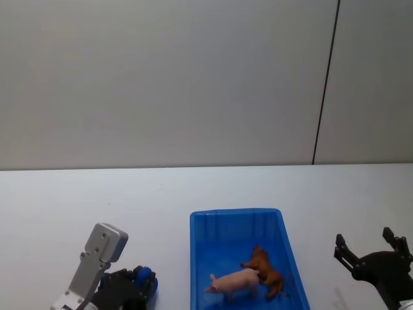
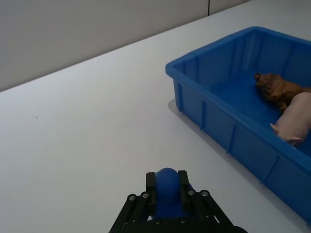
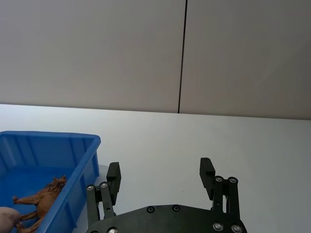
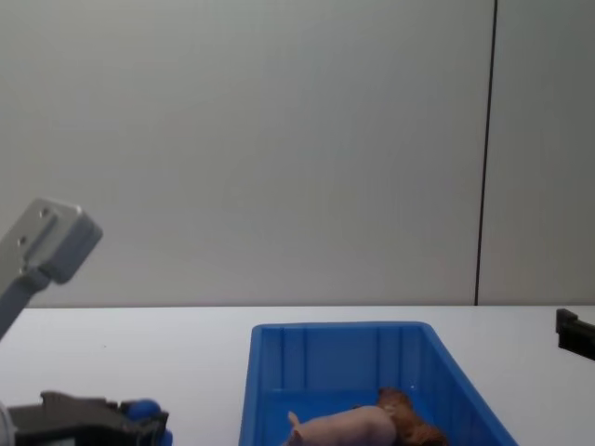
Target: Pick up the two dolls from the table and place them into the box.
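- The blue box (image 1: 235, 223) sits on the white desk (image 1: 129, 200) toward the near edge, roughly in the middle, its long side running away from the robot.
- Both dolls lie inside it at the near end: the pink pig (image 1: 233, 283) and the brown lion (image 1: 264, 271) on the pig's right, touching it.
- The far half of the box floor is bare blue.
- The left gripper (image 1: 139, 284) hangs over the desk near the near edge, well left of the box rim; its fingers are partly closed, with a blue object between them.
- The right gripper (image 1: 373, 253) hovers right of the box, apart from its right wall; its fingers (image 3: 113, 175) are spread wide with nothing between them.
- The desk lies bare on both sides of the box and back to its far edge by the grey wall (image 1: 161, 77).
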